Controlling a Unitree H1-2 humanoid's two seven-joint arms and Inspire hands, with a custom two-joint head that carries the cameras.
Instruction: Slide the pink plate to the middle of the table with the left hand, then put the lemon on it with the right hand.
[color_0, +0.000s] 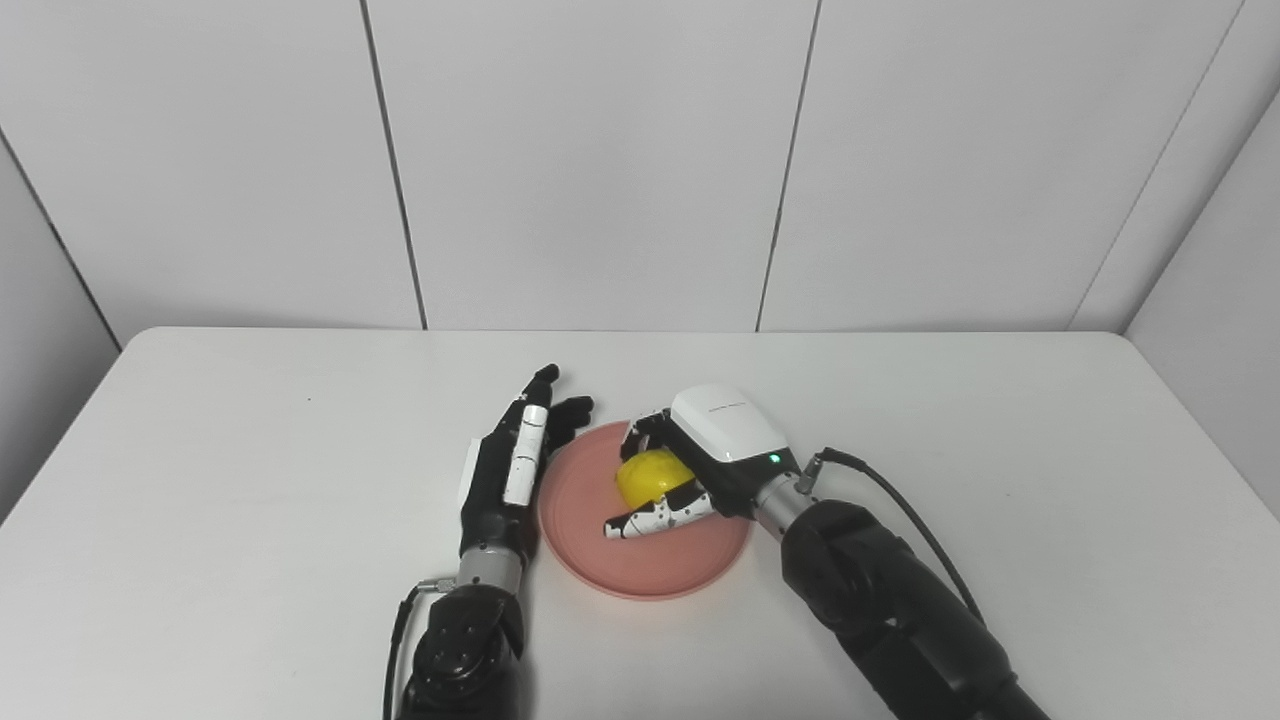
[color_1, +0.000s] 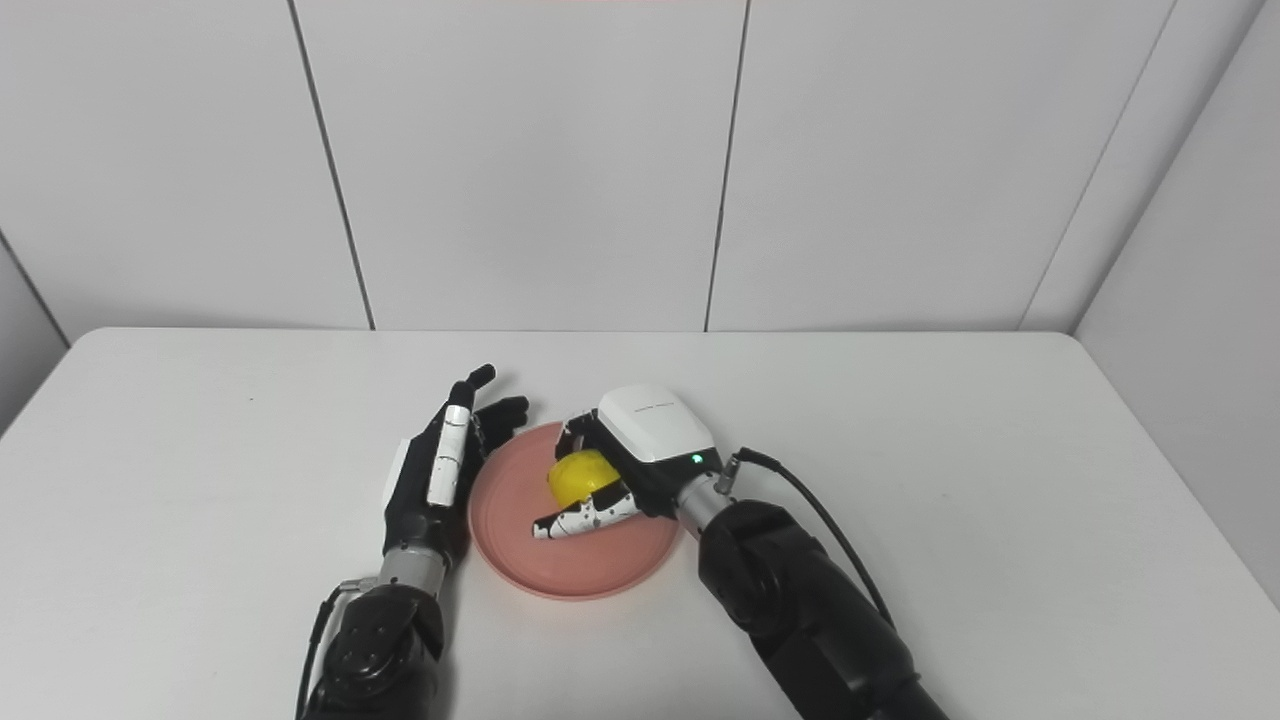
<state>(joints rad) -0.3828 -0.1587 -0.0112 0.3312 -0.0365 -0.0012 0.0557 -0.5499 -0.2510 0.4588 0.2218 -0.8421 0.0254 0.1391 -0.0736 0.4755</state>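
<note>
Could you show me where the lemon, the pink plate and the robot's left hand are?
lemon (color_0: 650, 475), left eye view, on its bare yellow top.
pink plate (color_0: 640, 570), left eye view, on its bare near part.
left hand (color_0: 510, 465), left eye view, on its back.

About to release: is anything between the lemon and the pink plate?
Nothing visible. The right hand holds the lemon directly over the pink plate, whose surface is bare. The left hand, open, rests at its left rim.

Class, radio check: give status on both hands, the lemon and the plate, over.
Left hand open, flat beside pink plate. Right hand shut on lemon, over the plate. Whether lemon touches plate: cannot tell. Nothing in the way.
</note>
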